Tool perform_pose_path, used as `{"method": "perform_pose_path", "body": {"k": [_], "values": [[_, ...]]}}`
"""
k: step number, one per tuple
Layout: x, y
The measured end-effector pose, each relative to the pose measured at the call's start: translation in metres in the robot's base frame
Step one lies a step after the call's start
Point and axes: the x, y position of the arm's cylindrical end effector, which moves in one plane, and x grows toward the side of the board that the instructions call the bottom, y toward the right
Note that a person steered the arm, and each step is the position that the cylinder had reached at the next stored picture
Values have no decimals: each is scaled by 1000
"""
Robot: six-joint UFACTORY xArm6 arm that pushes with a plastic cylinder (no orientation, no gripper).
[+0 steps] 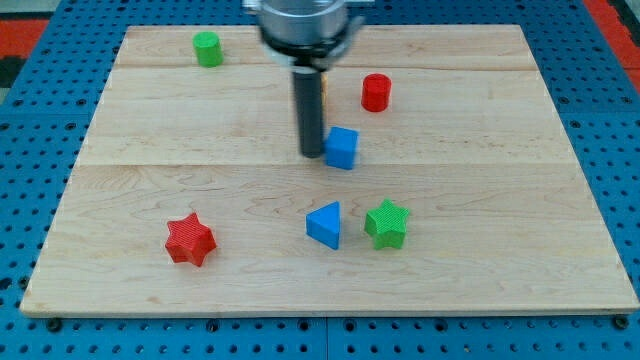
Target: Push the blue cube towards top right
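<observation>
The blue cube (342, 148) sits near the middle of the wooden board (500, 200). My tip (312, 153) is at the end of the dark rod, right against the cube's left side, touching or nearly touching it. The arm's body hangs over the view's top centre and hides part of the board behind it.
A red cylinder (376, 92) stands up and right of the blue cube. A green cylinder (207, 48) is at the view's top left. A sliver of a yellow or orange block (323, 88) shows behind the rod. A blue triangle (325, 224), green star (386, 223) and red star (189, 240) lie lower down.
</observation>
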Motion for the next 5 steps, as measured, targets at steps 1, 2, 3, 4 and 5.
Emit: {"method": "perform_pose_path", "body": {"k": [1, 2, 3, 4, 5], "values": [[0, 64], [10, 108], [3, 136], [1, 172], [-64, 177]]}}
